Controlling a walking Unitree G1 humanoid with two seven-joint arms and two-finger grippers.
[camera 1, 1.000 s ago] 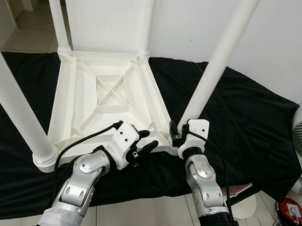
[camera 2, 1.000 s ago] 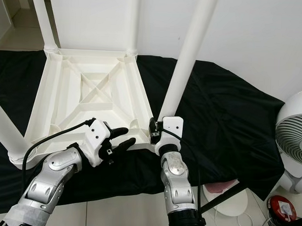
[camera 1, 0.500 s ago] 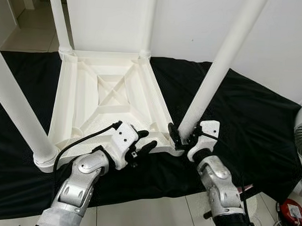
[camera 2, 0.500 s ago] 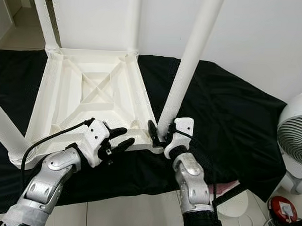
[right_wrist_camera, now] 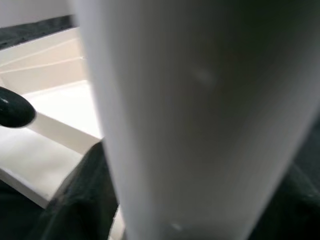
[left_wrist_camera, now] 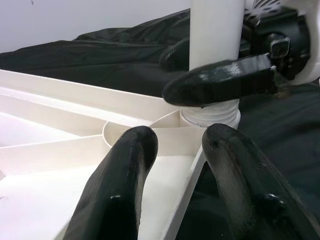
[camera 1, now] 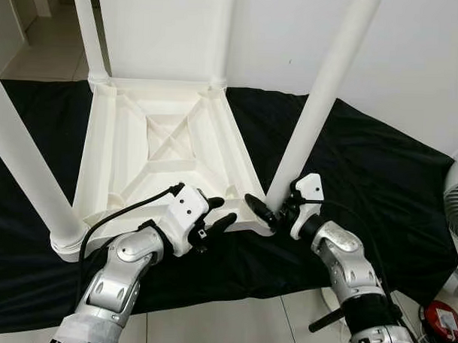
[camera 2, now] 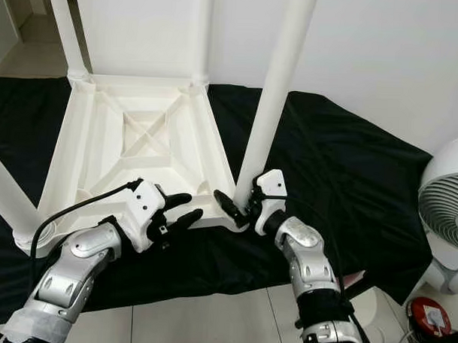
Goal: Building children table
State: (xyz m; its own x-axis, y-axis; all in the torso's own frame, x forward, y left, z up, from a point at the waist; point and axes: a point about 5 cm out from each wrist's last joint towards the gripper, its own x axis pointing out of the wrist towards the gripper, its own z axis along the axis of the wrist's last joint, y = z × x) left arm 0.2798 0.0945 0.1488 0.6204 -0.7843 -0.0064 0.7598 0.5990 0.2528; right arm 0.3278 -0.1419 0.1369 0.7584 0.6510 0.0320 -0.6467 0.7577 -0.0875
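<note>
A white plastic children's table (camera 1: 162,150) lies upside down on a black cloth (camera 1: 379,169), its legs pointing up. At the near right corner stands the leg (camera 1: 322,99) with its foot in the corner socket. My right gripper (camera 2: 243,206) clasps the base of this leg from the right; one black finger (left_wrist_camera: 220,80) crosses the front of it, the other is hidden behind. Just left of that corner, my left gripper (camera 1: 220,211) hovers open over the table's near edge, fingers (left_wrist_camera: 125,165) spread and holding nothing.
Three other legs stand up: near left (camera 1: 25,179), far left (camera 1: 87,31), far right (camera 1: 222,36). A white fan (camera 2: 446,202) stands at the right and a red object (camera 2: 427,318) lies on the tiled floor. A white wall is behind.
My right forearm has swung out to the right and its wrist has turned, so the gripper now reaches the leg from the side. The leg leans less. The left gripper has barely moved.
</note>
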